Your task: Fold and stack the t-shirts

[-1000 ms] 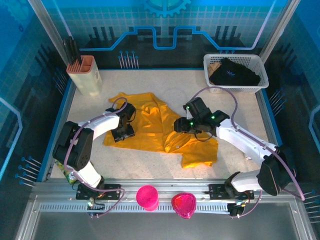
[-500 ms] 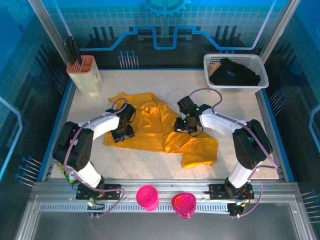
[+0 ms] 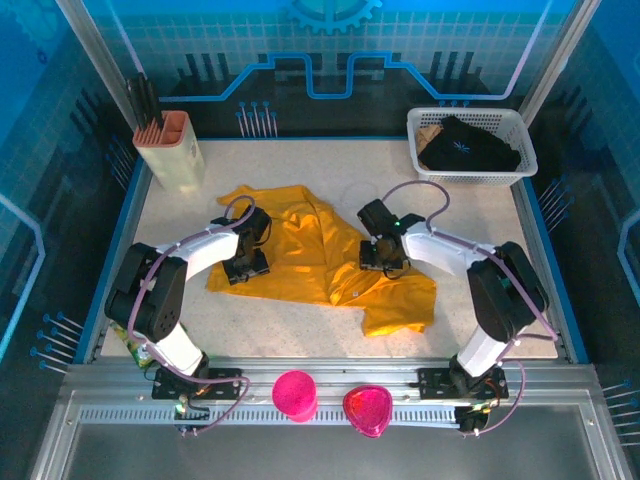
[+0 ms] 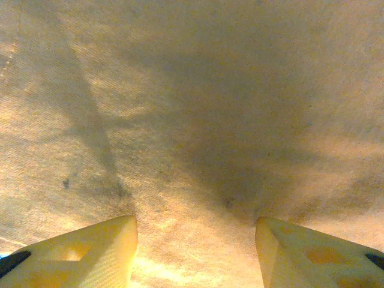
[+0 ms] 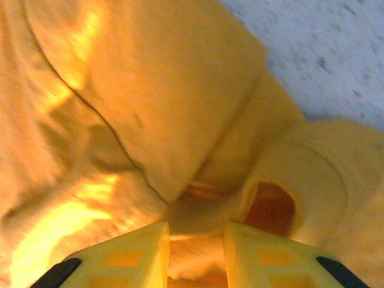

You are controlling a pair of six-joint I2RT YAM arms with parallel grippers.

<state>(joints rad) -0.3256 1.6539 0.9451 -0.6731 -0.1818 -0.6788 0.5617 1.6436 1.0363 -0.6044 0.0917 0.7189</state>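
one orange-yellow t-shirt (image 3: pixel 310 255) lies rumpled and unfolded on the table (image 3: pixel 480 215), left of the white basket (image 3: pixel 418 140) and nearer the arm bases than it. the left gripper (image 3: pixel 247 268) is down on the shirt's edge farthest from the basket. its fingers (image 4: pixel 102 246) are spread wide and released, with flat cloth between them and nothing grasped. the right gripper (image 3: pixel 383 262) sits on the side of the shirt nearest the basket, beside what looks like the collar opening. its fingers (image 5: pixel 129 252) stand close together with a ridge of fabric between them, and we read that as the gripper still closing, with no pinch on the t-shirt yet, though the close wrist view leaves it short of certain. we judge the work to be at its opening step: taking hold of the garment to spread it flat, with no fold made and no stack begun. the next move, in our view, calls for the right fingers to finish closing and the left fingers to close on their edge, then for both arms to lift and draw apart so the wrinkles pull out before the first fold.
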